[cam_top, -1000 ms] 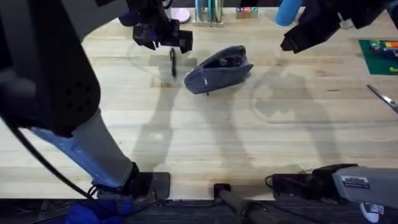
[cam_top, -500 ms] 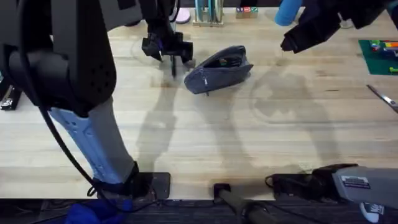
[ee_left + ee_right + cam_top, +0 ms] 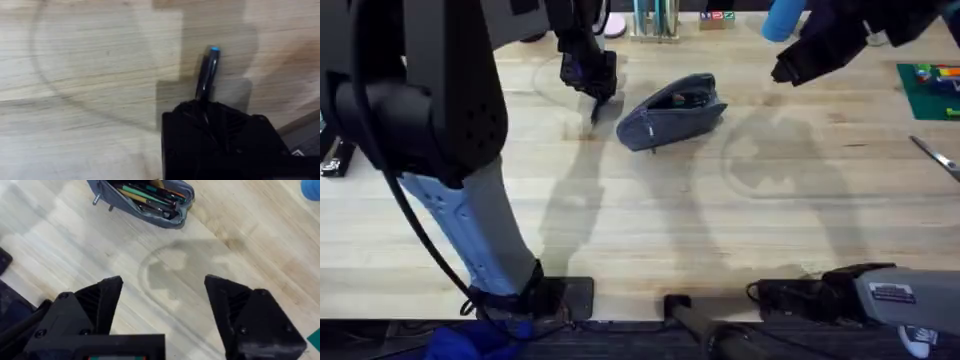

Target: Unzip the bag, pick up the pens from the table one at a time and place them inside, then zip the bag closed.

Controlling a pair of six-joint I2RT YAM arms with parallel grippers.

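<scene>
Gripping the pen [image 3: 207,72], left fingers [image 3: 220,125] hide its lower half; right fingers [image 3: 220,305] spread wide

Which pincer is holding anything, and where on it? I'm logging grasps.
The left pincer grips the black pen at one end, blue-tipped end free. The right pincer is open, empty.

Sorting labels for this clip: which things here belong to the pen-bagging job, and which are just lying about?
Job: grey-blue fabric pouch, unzipped, pens inside; thin black pen at left gripper; pale wooden table.
Lying about: silver scissors; green mat.
</scene>
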